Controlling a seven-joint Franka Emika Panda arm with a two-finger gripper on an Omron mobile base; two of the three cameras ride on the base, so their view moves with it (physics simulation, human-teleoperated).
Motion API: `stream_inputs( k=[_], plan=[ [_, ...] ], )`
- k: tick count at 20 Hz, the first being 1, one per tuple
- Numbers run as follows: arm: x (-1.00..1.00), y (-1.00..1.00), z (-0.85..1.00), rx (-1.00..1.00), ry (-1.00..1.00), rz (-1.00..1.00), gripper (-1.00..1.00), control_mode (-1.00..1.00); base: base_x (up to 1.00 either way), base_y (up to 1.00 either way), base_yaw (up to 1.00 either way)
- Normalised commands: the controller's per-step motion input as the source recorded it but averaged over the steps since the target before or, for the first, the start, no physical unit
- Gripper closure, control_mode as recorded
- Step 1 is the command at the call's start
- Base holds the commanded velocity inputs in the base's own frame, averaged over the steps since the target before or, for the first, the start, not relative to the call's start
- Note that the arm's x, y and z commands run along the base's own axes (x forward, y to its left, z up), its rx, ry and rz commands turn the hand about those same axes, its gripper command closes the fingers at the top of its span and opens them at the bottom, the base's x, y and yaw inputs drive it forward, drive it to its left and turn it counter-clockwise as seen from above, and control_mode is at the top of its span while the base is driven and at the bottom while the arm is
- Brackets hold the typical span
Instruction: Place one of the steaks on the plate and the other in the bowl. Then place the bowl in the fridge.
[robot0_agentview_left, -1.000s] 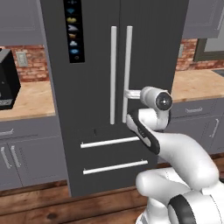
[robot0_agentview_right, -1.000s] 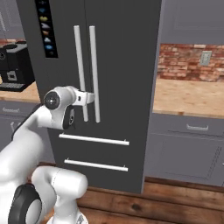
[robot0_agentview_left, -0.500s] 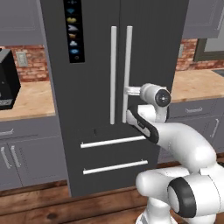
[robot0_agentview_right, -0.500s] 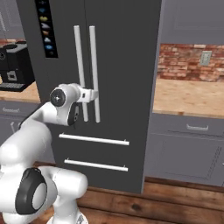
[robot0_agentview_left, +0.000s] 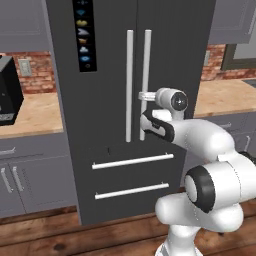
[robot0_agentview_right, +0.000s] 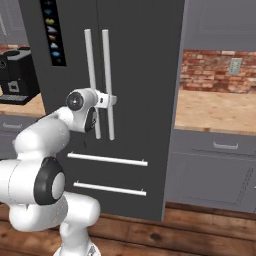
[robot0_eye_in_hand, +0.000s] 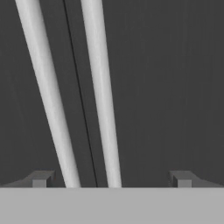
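The fridge (robot0_agentview_left: 105, 125) (robot0_agentview_right: 140, 75) stands shut straight ahead, tall and dark grey, with two long silver vertical handles (robot0_agentview_left: 129, 85) (robot0_agentview_right: 89, 80) at the door seam. My gripper (robot0_agentview_left: 143, 95) (robot0_agentview_right: 113, 100) (robot0_eye_in_hand: 111, 180) is open at mid-height of the handles, close in front of them. In the hand view both handles (robot0_eye_in_hand: 101, 96) run up between my spread fingertips (robot0_eye_in_hand: 41, 179), tilted slightly. The steaks, the plate and the bowl are out of view.
Two lower fridge drawers with bar handles (robot0_agentview_left: 132, 161) (robot0_agentview_right: 107, 160) sit below my hand. Wooden counters over grey cabinets flank the fridge (robot0_agentview_left: 30, 115) (robot0_agentview_right: 215, 112). A black machine (robot0_agentview_left: 7, 90) (robot0_agentview_right: 15, 75) stands on the left counter. The floor is wood.
The arm has stretched forward, and the gripper has moved slightly up and closer to the fridge handles. Its jaws stay open. The fridge doors have not moved.
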Motion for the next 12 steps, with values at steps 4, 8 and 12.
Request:
stream_inputs(
  k=[4, 8, 12],
  plan=[
    [0.53, 0.0, 0.0, 0.0, 0.0, 0.01, -1.0, -1.0, 0.0, 0.0, 0.0],
    [0.56, 0.0, 0.0, 0.0, 0.02, 0.02, -1.0, -1.0, 0.0, 0.0, 0.0],
    [0.47, 0.0, 0.0, 0.01, 0.03, 0.02, -1.0, -1.0, 0.0, 0.0, 0.0]
  ],
)
